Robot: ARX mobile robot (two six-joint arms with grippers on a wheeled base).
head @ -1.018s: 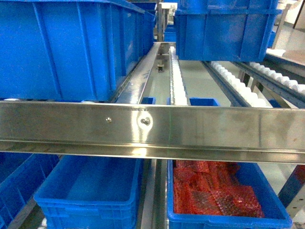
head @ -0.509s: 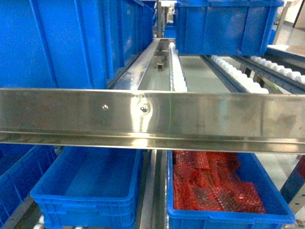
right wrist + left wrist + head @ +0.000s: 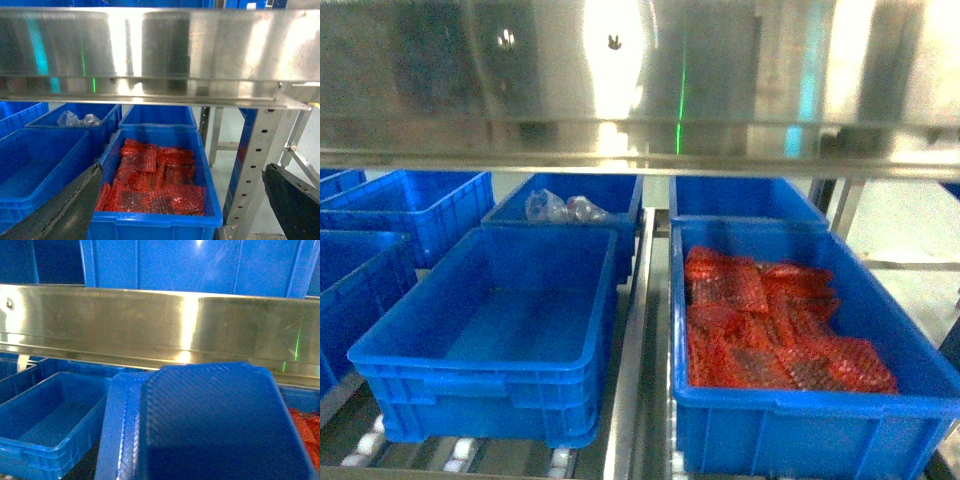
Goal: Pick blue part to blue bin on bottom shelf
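Note:
A blue part, a flat ribbed tray-like piece with a raised rim, fills the lower left wrist view close to the camera. It hangs above the bins and hides my left gripper's fingers, so the left gripper looks shut on it. Below and to its left is an empty blue bin on the bottom shelf, which has white rollers. My right gripper is open, its dark fingers spread wide over a bin of red packets. Neither gripper shows in the head view.
A shiny steel rail of the tier above crosses the top of every view. The red-packet bin sits right of the empty bin. Behind stand more blue bins, one holding clear plastic bags. A perforated steel post rises at right.
The head view has dropped from the upper tier to below its steel rail. The bottom shelf's bins now fill the view and look nearer.

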